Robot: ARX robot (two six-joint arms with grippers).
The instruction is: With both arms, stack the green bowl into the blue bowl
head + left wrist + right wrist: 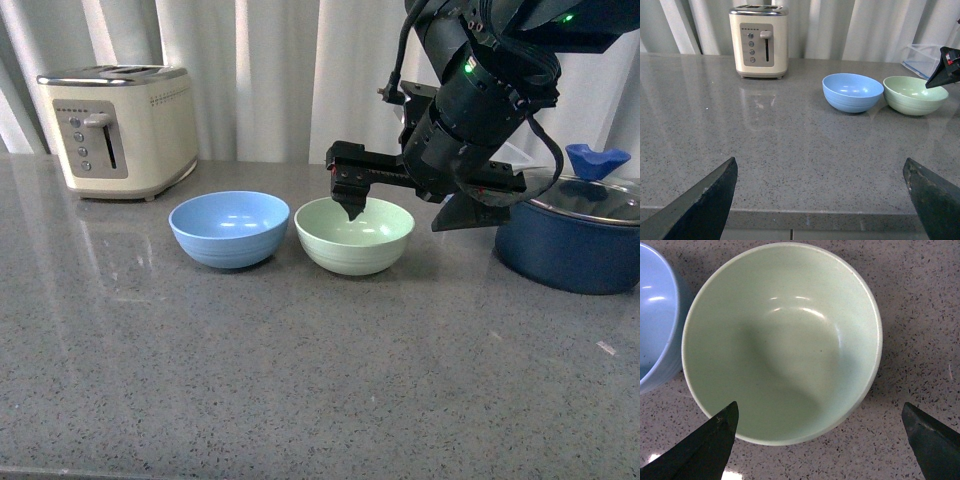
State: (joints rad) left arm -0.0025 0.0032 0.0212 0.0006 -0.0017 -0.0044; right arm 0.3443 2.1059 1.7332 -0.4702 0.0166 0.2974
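Observation:
The green bowl [354,235] stands upright on the grey counter, just right of the blue bowl [229,228]; the two nearly touch. My right gripper [400,205] hangs open just above the green bowl's far side, one fingertip [352,208] over its rim. In the right wrist view the green bowl [782,340] fills the frame, empty, with the blue bowl's edge [655,315] beside it and the open gripper [820,440] astride the bowl's rim. My left gripper [820,200] is open and empty near the counter's front edge, far from both bowls [852,92] [915,95].
A cream toaster [120,130] stands at the back left. A dark navy pot [570,240] with a glass lid stands right of the green bowl, close under my right arm. White curtains hang behind the counter [300,380].

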